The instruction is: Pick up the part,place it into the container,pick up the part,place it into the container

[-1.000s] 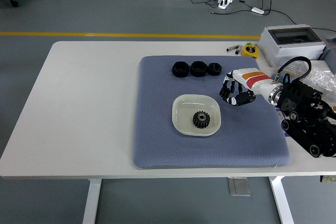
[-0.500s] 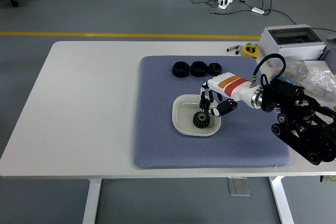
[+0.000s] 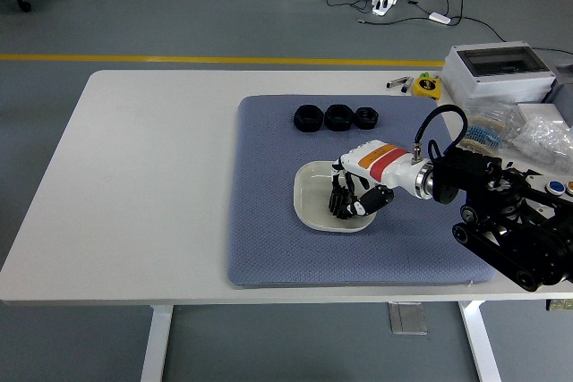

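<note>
Progress: hand down in the container

Three black parts [image 3: 337, 117] sit untouched along the mat's [image 3: 269, 221] far edge. My right hand [image 3: 347, 196] reaches into the white container [image 3: 309, 209], fingers curled over a gear I can barely see; grip or release, I can't tell.

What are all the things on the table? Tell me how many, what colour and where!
Mat: one, blue-grey, covering the table's right half.
Container: one, pale, shallow, mid-mat.
Gear: one, black, in the container, mostly hidden by the hand.
Round parts: three, black, in a row at the mat's far edge.
Box: one, white, far right corner.
Tape measure: one, yellow, left of the box.
Plastic bags: clear, right edge.
Table: one, white.
Right hand: white and black, fingers down in the container around the gear.
</note>
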